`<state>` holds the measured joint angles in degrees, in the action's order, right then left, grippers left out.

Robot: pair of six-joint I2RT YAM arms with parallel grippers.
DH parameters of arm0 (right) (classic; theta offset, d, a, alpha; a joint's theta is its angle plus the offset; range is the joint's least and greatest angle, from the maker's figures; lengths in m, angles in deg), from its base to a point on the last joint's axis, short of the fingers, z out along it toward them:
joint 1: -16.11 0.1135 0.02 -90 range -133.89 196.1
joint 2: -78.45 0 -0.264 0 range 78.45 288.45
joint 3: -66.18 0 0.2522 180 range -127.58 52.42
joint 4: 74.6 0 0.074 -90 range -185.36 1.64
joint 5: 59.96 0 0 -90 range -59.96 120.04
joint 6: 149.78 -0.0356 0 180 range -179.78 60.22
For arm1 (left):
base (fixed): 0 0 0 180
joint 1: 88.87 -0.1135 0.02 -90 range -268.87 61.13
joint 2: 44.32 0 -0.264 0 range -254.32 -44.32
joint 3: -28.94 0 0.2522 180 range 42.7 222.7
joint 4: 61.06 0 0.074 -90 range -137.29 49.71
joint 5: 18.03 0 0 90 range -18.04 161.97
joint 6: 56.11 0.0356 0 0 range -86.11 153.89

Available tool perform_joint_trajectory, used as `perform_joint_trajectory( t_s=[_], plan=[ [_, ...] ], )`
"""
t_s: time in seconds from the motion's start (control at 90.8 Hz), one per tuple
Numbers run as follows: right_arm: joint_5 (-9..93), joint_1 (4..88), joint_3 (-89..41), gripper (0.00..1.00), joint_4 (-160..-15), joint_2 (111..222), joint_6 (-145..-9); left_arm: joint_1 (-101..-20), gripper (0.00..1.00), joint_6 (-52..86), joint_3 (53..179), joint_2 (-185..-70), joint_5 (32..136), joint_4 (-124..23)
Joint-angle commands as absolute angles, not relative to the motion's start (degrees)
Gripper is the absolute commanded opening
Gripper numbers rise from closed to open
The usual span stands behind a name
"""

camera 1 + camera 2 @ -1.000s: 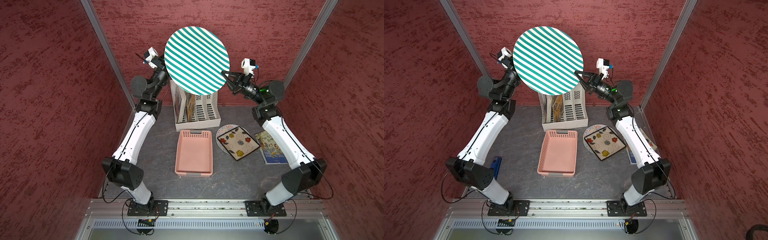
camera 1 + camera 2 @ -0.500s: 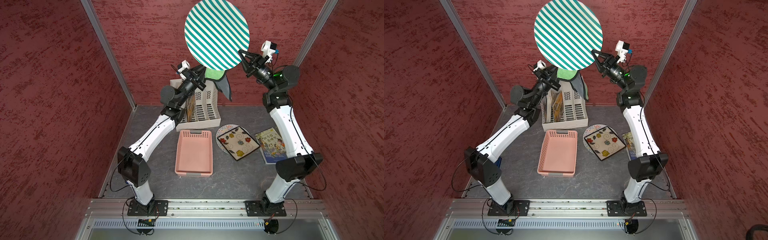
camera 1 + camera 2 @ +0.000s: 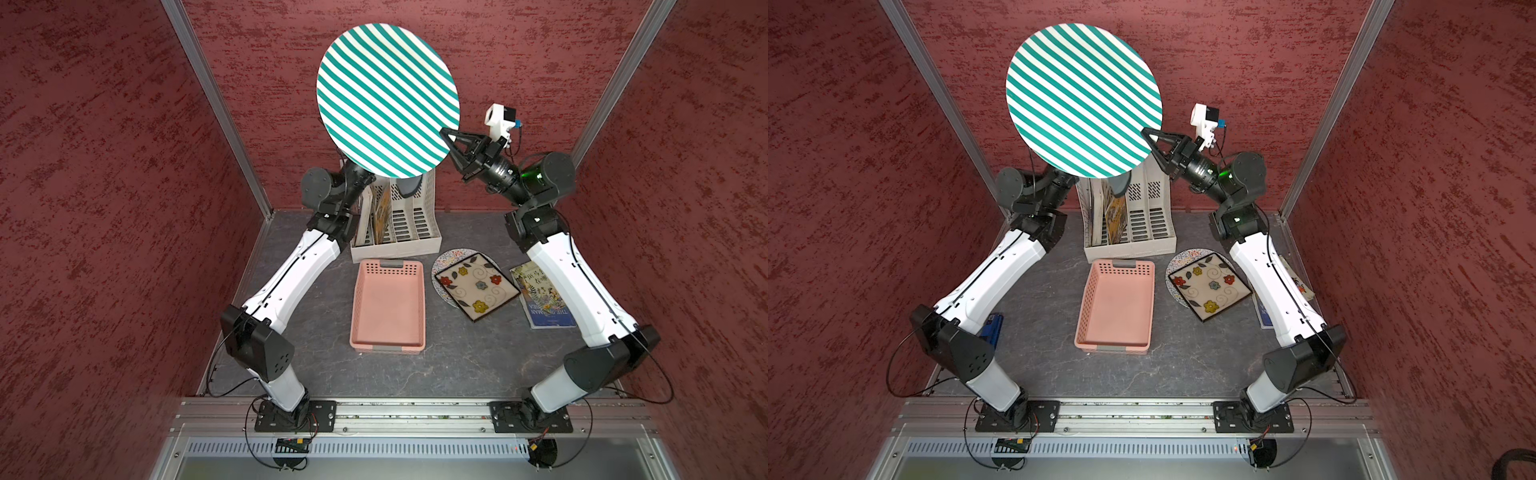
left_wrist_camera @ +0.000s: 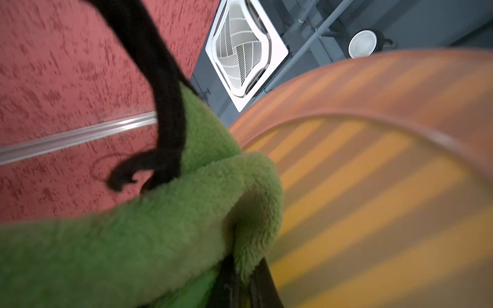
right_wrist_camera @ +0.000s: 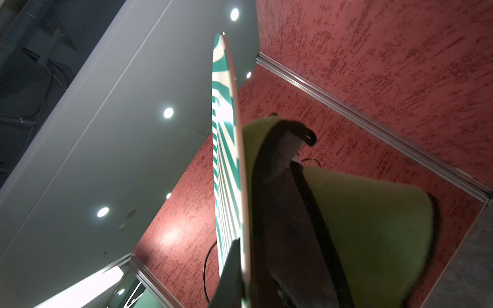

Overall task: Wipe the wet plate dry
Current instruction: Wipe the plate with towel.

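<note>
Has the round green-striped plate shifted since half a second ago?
Yes: the striped plate has shifted down the picture and toward the left arm; its lower edge now overlaps the white slotted rack, which it cleared before.

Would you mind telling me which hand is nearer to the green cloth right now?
Left. The left hand is shut on the green cloth behind the striped plate; the right hand clamps only that plate's rim, beside the cloth.

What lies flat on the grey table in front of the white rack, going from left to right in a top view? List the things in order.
Half-hidden blue thing → pink basket → flowered plate → book.
</note>
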<state>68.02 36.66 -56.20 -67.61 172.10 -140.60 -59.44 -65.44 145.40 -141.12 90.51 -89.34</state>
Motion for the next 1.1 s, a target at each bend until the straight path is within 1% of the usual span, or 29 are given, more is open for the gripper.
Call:
perform_joint_trajectory(
  t_s=[0.0,0.088,0.209,0.342,0.419,0.507,0.551,0.584,0.65,0.705,0.782,0.959,1.025,1.091],
  plan=[
    [63.66,33.1,-60.87,0.0,-76.06,176.36,-136.88,-56.71,0.0,-63.9,147.21,-141.2,92.61,-94.0],
    [62.44,29.12,-61.35,0.0,-77.46,176.23,-137.31,-57.13,0.0,-63.73,144.88,-139.1,92.01,-94.82],
    [62.54,25.24,-56.73,0.0,-80.25,172.59,-135.47,-61.07,0.0,-62.56,141.99,-134.56,92.44,-93.29],
    [61.81,24.96,-49.51,0.0,-85.34,166.87,-130.69,-66.33,0.0,-59.42,140.14,-129.93,94.05,-89.27],
    [59.9,25.43,-45.05,0.0,-87.91,163.81,-128.19,-67.52,0.0,-54.92,137.77,-127.14,94.52,-85.84],
    [59.16,27.18,-42.84,0.0,-90.76,162.2,-124.6,-66.71,0.0,-46.07,135.99,-124.77,95.45,-76.3],
    [58.84,28.5,-43.09,0.0,-92.17,162.21,-123.02,-65.24,0.0,-40.5,136.78,-124.08,95.71,-67.35],
    [58.35,29.6,-43.56,0.0,-93.24,162.28,-121.54,-63.84,0.0,-33.54,138.07,-123.84,95.3,-61.17],
    [57.08,31.36,-44.52,0.0,-94.79,162.64,-119.35,-60.37,0.0,-19.59,142.8,-124.09,91.91,-46.09],
    [56.18,32.03,-45.37,0.0,-95.57,162.96,-118.44,-57.22,0.0,-9.03,146.87,-124.86,86.63,-35.2],
    [53.66,32.07,-45.76,0.0,-96.76,162.87,-118.57,-53.79,0.0,-0.78,147.79,-124.38,79.05,-29.39],
    [46.34,28.91,-47.07,0.0,-100.21,162.25,-117.44,-52.93,0.0,3.35,139.4,-116.39,65.37,-28.9],
    [47.4,28.73,-49.22,0.0,-101.33,162.33,-114.8,-52.86,0.0,4.6,138.89,-115.28,64.71,-27.91],
    [51.19,29.45,-51.16,0.0,-100.35,164.09,-114.31,-52.69,0.0,5.58,142.02,-117.35,67.17,-24.68]
  ],
)
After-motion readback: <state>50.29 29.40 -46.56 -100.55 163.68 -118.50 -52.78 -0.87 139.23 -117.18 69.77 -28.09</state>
